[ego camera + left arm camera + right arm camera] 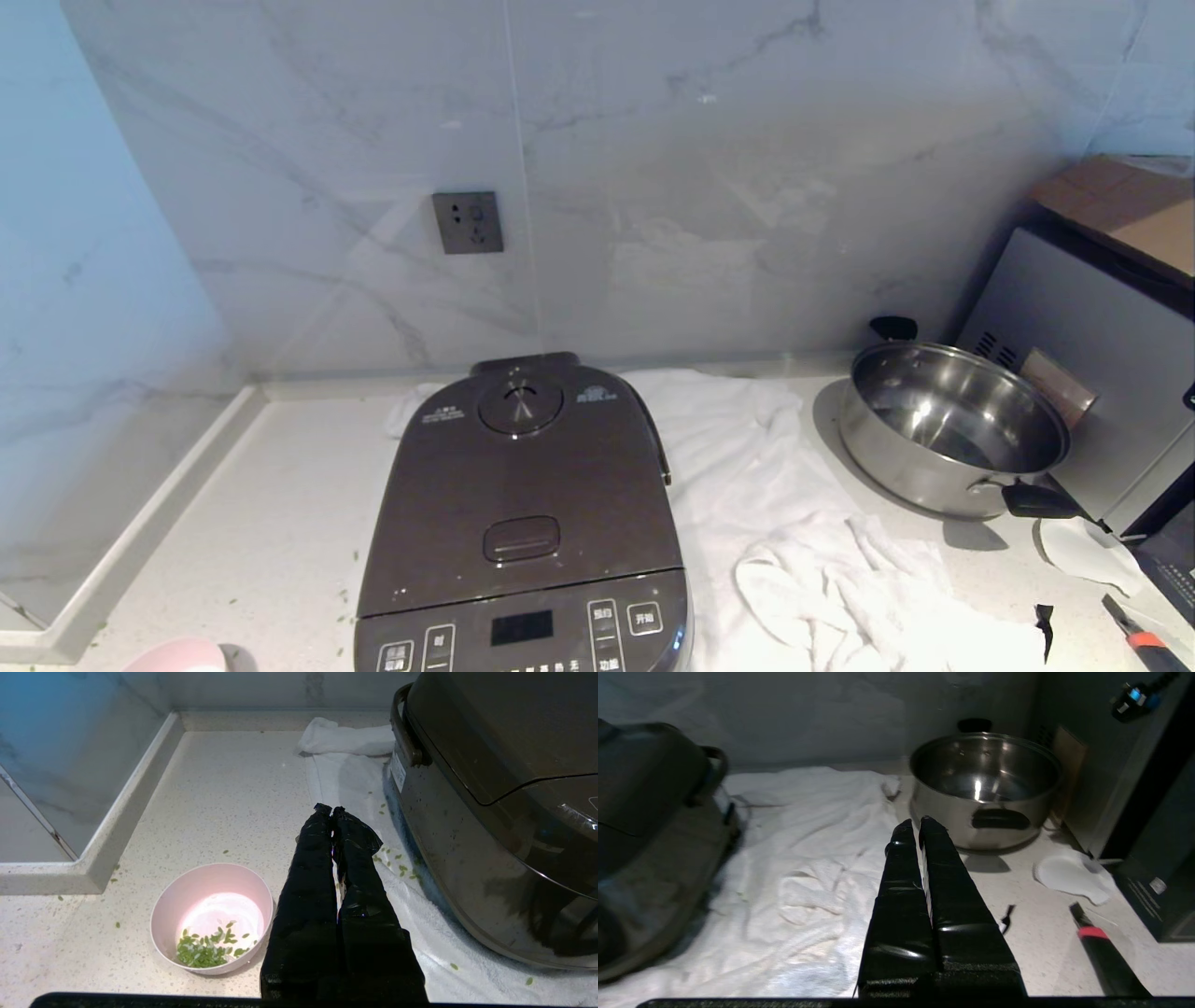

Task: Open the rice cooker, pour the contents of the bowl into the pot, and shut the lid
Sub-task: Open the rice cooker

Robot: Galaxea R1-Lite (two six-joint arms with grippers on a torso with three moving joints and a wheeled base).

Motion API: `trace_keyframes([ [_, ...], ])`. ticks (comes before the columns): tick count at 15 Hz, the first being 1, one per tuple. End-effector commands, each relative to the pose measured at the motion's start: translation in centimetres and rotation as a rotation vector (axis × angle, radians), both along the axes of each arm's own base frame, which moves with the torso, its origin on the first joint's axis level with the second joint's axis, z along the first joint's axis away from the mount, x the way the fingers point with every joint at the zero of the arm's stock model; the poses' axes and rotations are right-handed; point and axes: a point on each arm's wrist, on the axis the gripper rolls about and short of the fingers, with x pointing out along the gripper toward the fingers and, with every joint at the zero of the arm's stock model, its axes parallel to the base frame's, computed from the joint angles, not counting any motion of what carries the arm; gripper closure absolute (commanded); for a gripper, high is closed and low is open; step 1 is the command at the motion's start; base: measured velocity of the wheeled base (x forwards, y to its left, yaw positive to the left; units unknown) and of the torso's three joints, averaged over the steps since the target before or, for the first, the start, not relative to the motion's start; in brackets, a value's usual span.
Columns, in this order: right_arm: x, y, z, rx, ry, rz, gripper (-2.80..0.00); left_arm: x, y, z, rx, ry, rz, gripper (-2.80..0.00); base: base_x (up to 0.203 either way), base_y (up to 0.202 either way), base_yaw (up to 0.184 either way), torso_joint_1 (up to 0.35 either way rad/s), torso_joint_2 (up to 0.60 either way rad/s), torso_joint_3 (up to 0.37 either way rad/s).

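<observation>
The dark brown rice cooker (523, 523) stands in the middle of the counter on a white towel, its lid (518, 476) down, so the pot is hidden. Left of it sits the pale pink bowl (212, 917) with green chopped contents (203, 949) at its bottom; only its rim (177, 656) shows in the head view. My left gripper (331, 810) hovers shut and empty between bowl and cooker (495, 812). My right gripper (915, 822) is shut and empty over the towel, right of the cooker (649, 840). Neither arm shows in the head view.
A steel pan with black handles (952, 425) stands at the right by a grey appliance (1092, 373). White towels (794, 523) cover the counter right of the cooker. Green bits (397, 861) lie scattered. A red-and-black tool (1101, 947) lies near the right edge. Marble wall behind.
</observation>
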Motion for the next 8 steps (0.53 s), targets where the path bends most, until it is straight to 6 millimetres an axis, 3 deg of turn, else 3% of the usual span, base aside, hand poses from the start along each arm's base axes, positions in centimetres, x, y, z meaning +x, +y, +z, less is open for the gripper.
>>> trace_keyframes([
  [1, 1.0, 0.2, 4.1, 0.032, 0.062, 0.072, 0.0, 0.0, 0.0, 0.0, 0.0, 0.001, 0.0, 0.0, 0.0, 0.0, 0.0, 0.0, 0.0, 0.0],
  [3, 3.0, 0.4, 7.1, 0.077, 0.118, 0.162, 0.0, 0.0, 0.0, 0.0, 0.0, 0.002, 0.0, 0.0, 0.0, 0.0, 0.0, 0.0, 0.0, 0.0],
  [8, 11.4, 1.3, 12.7, 0.129, 0.233, 0.43, 0.0, 0.0, 0.0, 0.0, 0.0, 0.001, 0.0, 0.0, 0.0, 0.0, 0.0, 0.0, 0.0, 0.0],
])
